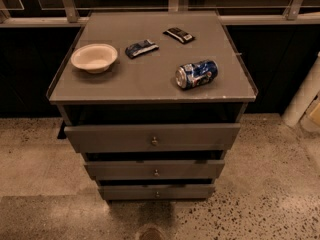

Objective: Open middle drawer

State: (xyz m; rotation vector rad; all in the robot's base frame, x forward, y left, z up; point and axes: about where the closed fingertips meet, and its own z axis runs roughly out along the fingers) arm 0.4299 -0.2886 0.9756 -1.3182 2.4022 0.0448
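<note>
At the bottom edge of the frame, just left of centre, a small dark rounded shape shows against the speckled stone floor (260, 194). I cannot tell whether it is the tip of the gripper or something else. The gripper holds nothing and touches nothing, and I cannot tell whether it is spread or pressed together. The dark shape is well apart from the drawer fronts above it.

Next up the frame stands the grey three-drawer cabinet (150, 86), seen from above and in front. Its smallest, lowest drawer front (125, 192) sits nearest the floor. Just above it, in the lower middle of the frame, is the middle drawer (120, 170), a flat grey front with one small round metal knob (156, 172) at its centre. A thin dark gap runs along its upper edge, and none of its interior shows. Above that is the taller, wider top drawer front (105, 137), with a deep dark gap between it and the cabinet's top.

On the grey top, a blue and white drinks can (196, 74) lies on its side towards the right. A cream round bowl (94, 57) stands upright at the left. Further back lie a blue snack packet (141, 48) and a black snack packet (179, 35), apart from each other.

Behind the cabinet a pale metal rail (270, 19) crosses the upper frame, and a white pipe (302, 94) leans at the right edge.
</note>
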